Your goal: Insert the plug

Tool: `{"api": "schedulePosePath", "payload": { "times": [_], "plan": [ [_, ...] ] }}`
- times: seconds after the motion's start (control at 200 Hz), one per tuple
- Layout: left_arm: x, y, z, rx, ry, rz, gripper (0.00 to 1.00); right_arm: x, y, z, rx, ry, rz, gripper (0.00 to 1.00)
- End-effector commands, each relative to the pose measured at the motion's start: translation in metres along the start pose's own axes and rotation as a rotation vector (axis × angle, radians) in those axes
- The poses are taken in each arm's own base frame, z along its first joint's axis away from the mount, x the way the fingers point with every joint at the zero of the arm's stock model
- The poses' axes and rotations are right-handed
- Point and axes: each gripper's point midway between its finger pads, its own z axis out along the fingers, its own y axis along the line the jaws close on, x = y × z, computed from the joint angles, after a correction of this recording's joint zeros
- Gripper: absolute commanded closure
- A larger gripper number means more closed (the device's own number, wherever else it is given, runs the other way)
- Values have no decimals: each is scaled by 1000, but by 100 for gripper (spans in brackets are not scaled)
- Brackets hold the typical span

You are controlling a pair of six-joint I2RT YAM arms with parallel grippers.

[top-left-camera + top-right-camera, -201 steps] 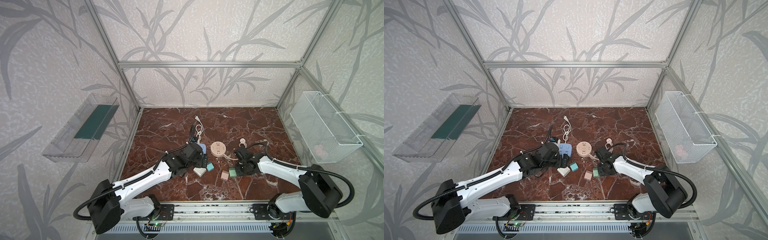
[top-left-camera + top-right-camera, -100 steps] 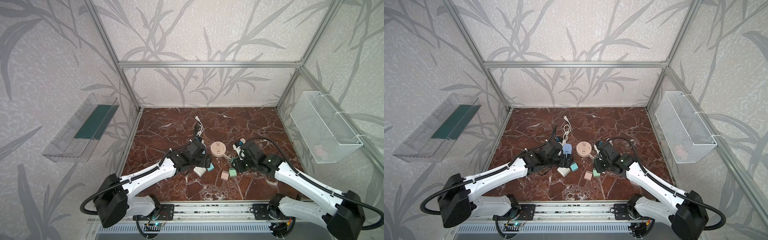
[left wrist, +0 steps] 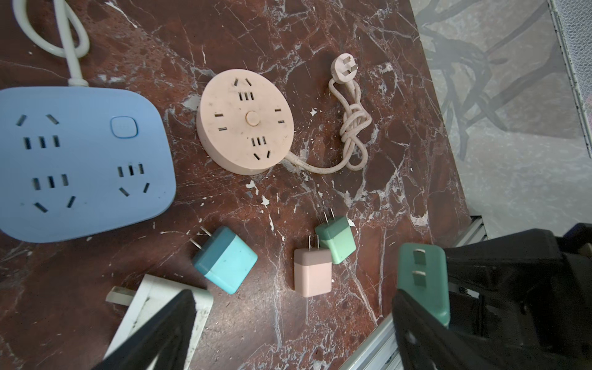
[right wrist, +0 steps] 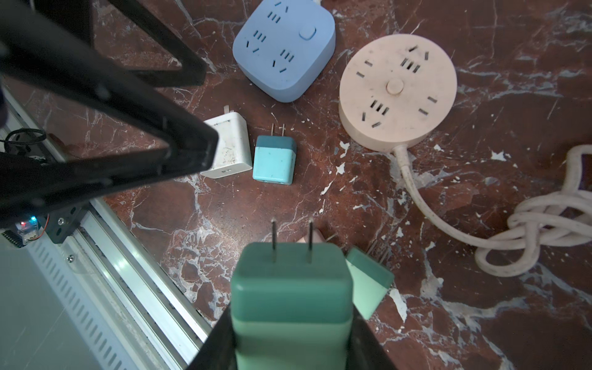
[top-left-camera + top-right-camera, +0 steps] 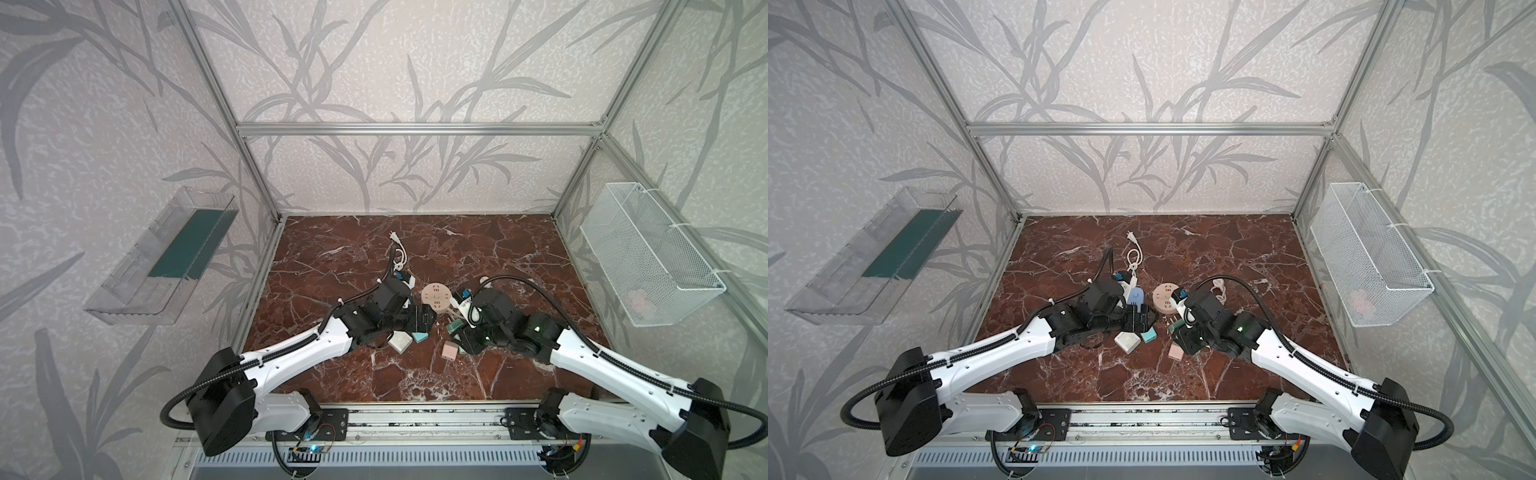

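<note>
Enclosure: aluminium frame [image 5: 415, 129], leaf-patterned walls [image 5: 415, 62]. A clear shelf [image 5: 166, 257] is mounted on the left wall and a white wire basket [image 5: 648, 257] on the right wall.

Surface: red-brown marble counter [image 5: 498, 257], all items grouped near its middle.
- The blue power strip [image 3: 80, 160] and the round pink power strip [image 3: 245, 120] lie side by side, apart, sockets up.
- The pink strip's knotted cord [image 3: 352, 128] lies beside it.
- In front of the strips, a white adapter [image 4: 229, 144] lies just beside a cyan adapter [image 4: 274, 160].
- A pink adapter [image 3: 312, 272] touches a pale green adapter [image 3: 338, 240].

Left arm [image 5: 291, 353]: reaches low from the front rail toward the centre. The left end effector [image 5: 424, 320] is above the white and cyan adapters, beside the blue strip. Its fingers [image 3: 173, 320] stand wide apart with nothing between them.

Right arm [image 5: 602, 365]: reaches in from the other side, wrist low. The right end effector [image 4: 291, 349] is clamped on the body of the green plug [image 4: 291, 288].

Green plug: both prongs bare and pointing away from the end effector. It sits over the pink and pale green adapters, near the front edge of the round pink strip. It is in no socket.
</note>
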Motion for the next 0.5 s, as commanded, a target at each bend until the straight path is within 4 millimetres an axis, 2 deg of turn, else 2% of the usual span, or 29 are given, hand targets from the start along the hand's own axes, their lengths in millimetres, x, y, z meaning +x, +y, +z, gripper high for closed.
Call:
{"api": "schedulePosePath", "payload": {
  "times": [0.0, 0.495],
  "plan": [
    [-2, -12, -2, 64, -14, -22, 7, -19, 9, -5, -20, -53, -23, 100],
    [-1, -23, -1, 138, -15, -35, 9, -29, 15, 4, -35, -63, -26, 100]
  ]
}}
